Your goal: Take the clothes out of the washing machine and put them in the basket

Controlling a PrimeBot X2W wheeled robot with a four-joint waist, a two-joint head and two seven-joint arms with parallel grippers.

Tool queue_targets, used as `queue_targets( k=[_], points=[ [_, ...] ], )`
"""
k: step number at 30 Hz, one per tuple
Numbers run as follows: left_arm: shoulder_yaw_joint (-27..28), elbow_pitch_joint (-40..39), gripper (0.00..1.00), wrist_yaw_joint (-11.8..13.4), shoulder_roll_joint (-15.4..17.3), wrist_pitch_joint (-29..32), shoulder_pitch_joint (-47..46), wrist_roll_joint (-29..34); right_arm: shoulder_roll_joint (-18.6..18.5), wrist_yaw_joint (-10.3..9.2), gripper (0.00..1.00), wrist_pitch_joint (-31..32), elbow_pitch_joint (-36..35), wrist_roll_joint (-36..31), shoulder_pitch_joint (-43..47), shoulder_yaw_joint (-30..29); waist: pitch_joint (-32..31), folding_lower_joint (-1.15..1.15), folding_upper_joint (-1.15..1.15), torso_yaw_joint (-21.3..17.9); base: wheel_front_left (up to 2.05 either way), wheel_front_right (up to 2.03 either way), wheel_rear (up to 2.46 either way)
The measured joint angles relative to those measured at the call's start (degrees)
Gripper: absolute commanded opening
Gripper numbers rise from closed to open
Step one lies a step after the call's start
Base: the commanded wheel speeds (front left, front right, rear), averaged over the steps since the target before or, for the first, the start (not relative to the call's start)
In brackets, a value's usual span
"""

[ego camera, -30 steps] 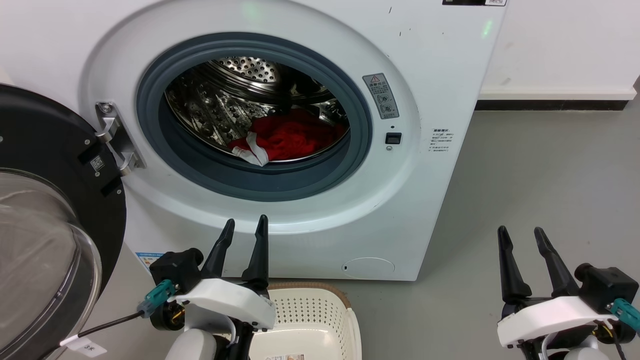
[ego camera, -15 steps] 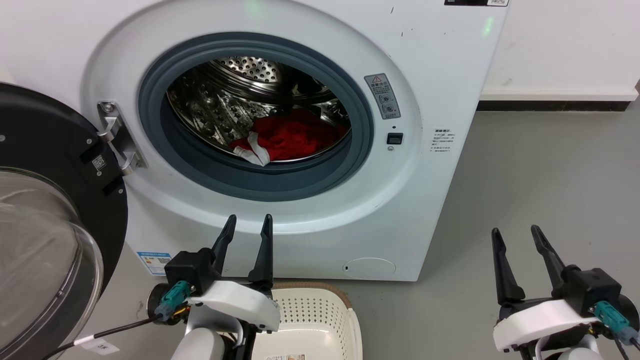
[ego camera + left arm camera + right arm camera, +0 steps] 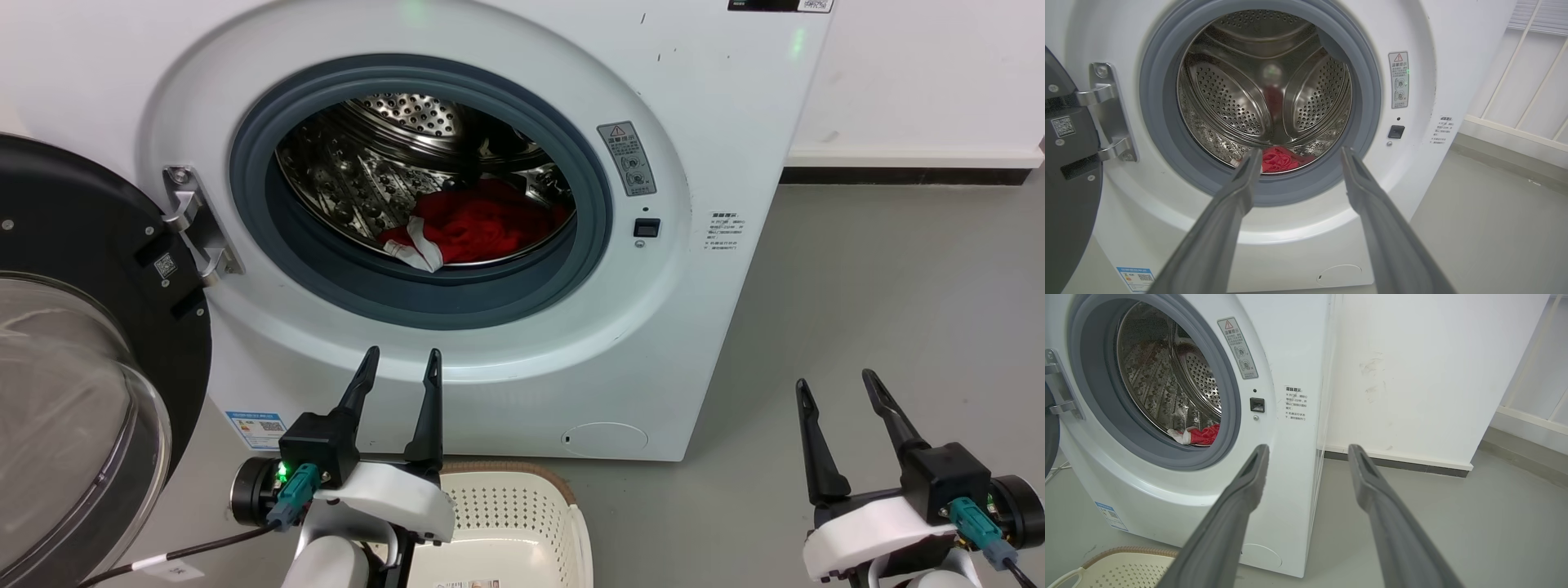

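Observation:
The white washing machine stands ahead with its door swung open to the left. Red clothes, one with a white band, lie at the bottom of the steel drum; they also show as red clothes and clothes in the wrist views. The cream basket sits on the floor below the porthole. My left gripper is open, low in front of the machine, above the basket's left side. My right gripper is open over the floor to the right of the machine. Both hold nothing.
The open glass door fills the lower left. Grey floor stretches to the right of the machine up to a white wall with a dark skirting. A cable trails from the left wrist.
Both wrists have rolled a little, so each gripper's connector now points downward. The left fingertips have edged up and the right gripper slightly left. The clothes have not moved.

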Motion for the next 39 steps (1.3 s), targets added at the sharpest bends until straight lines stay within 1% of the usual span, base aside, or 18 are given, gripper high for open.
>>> queue_targets(
  k=[10,28,39],
  points=[
    [0.0,0.3,1.00,0.7,0.0,-0.9,0.0,3.0,0.0,0.01,1.00,-1.0,0.9,-3.7,0.0,-0.1,0.1,0.00,0.00,0.1,0.00,0.00,0.00],
    [0.1,1.9,1.00,1.0,0.0,-0.9,0.0,2.3,0.0,0.00,1.00,-1.0,2.0,-2.8,-0.2,-0.4,0.2,0.00,0.00,0.2,0.00,0.00,0.00],
    [-0.1,2.4,1.00,1.7,0.0,-0.9,-1.4,2.2,0.0,0.01,1.00,-1.0,1.8,-2.1,-0.3,-0.4,1.2,0.00,0.00,0.2,0.00,0.00,0.00]
  ],
)
